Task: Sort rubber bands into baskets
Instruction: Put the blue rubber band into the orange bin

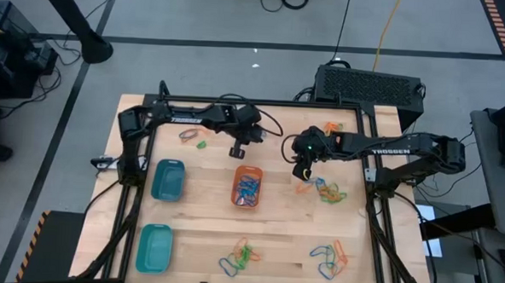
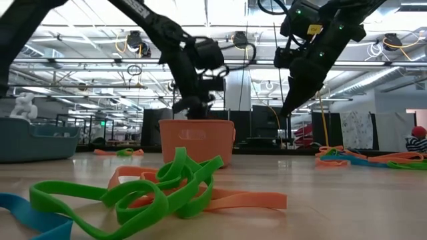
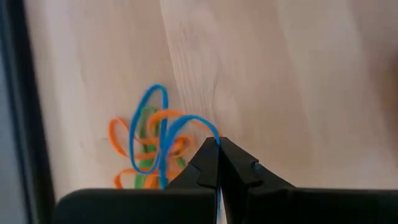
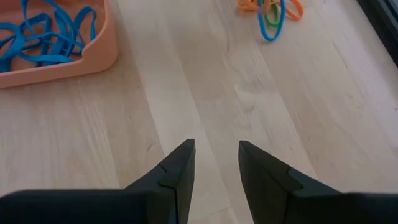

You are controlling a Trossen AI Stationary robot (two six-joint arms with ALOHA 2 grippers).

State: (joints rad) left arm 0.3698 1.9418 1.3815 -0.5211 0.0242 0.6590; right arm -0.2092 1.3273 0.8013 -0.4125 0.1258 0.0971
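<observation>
— Where the rubber bands lie: mostly in loose heaps on the table, one heap near the front edge, another beside it, one more on the right side, a few at the back left. Blue ones already inside the orange basket at the middle.

— And the other baskets?

— Two teal ones at the left, well apart from the heaps.

— Holding anything?

— Left gripper, just behind the orange basket: pinched shut on a blue band, hanging above a small orange and green heap. Right gripper, near the right heap: fingers apart, nothing between, bare wood underneath.

— In the way?

— Only the green and orange bands close before the low camera, covering the front of the table.
</observation>
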